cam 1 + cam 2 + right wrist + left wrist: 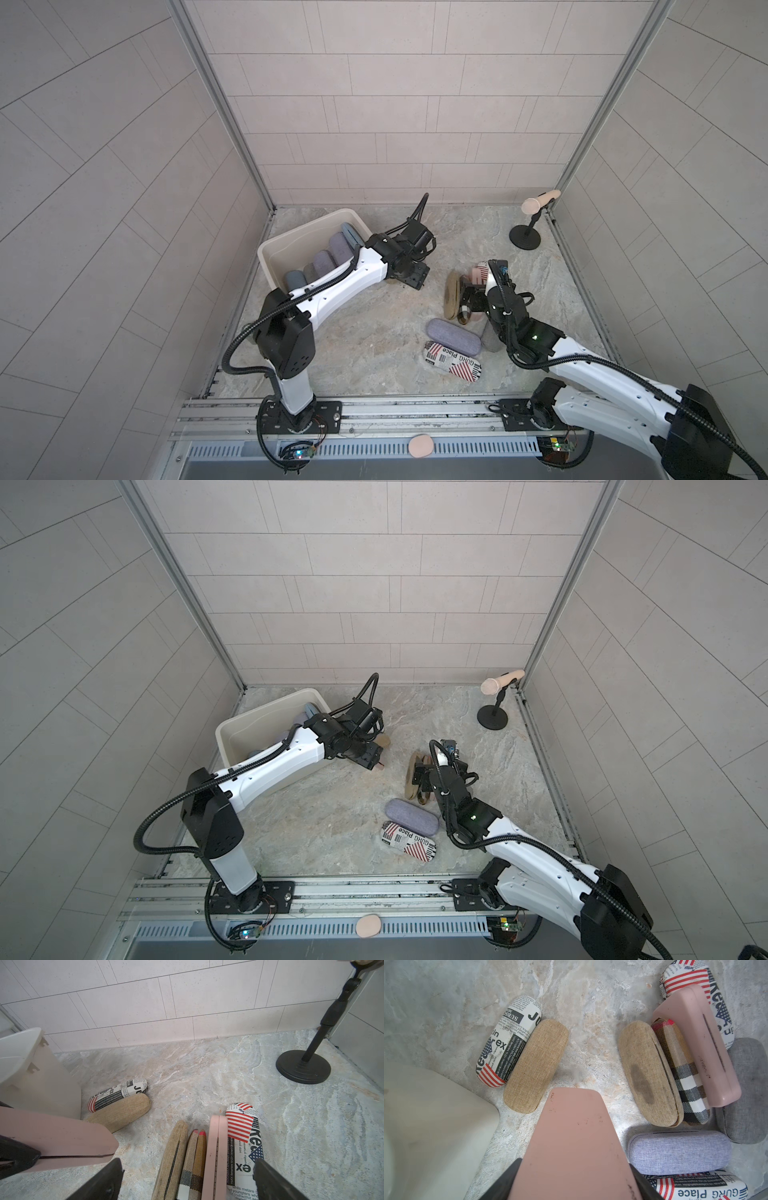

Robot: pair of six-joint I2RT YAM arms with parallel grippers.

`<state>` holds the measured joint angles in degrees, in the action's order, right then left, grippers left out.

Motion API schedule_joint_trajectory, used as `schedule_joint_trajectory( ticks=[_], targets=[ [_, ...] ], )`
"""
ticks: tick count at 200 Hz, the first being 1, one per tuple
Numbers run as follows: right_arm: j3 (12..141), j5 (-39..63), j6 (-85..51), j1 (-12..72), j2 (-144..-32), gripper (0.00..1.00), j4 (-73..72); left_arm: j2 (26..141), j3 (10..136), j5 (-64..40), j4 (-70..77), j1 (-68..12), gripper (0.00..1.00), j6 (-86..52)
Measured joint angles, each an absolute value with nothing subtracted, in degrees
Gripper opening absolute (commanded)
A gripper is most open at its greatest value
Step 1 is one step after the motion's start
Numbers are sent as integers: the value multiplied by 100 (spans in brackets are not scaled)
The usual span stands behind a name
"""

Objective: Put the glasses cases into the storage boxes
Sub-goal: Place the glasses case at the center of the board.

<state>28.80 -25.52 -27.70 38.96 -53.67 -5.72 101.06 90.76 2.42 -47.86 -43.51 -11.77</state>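
While the left gripper clamps a pink case just right of the bin, the right gripper hangs wide open over a cluster of cases right of centre. Far left, the bin holds grey and lilac cases; two more cases lie near.

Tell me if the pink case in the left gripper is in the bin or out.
Out. The left gripper holds the pink case over the tabletop, beside the bin, not inside.
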Motion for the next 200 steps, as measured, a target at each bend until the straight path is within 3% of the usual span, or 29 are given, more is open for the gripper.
schedule_joint_trajectory(
  ticks=[96, 166, 200],
  targets=[
    [2880, -2593, -2773, 3896, -5476, 99, -576, 9535, 7225, 12, -3647, -4357, 69, -1778],
    [2880, -2593, -2773, 3896, -5476, 99, -574, 10414, 6598, -213, -3559, -4357, 90, -1957],
    [2880, -2593, -2773, 3896, -5476, 99, -574, 10300, 6807, -209, -3874, -4357, 94, -1861]
  ],
)
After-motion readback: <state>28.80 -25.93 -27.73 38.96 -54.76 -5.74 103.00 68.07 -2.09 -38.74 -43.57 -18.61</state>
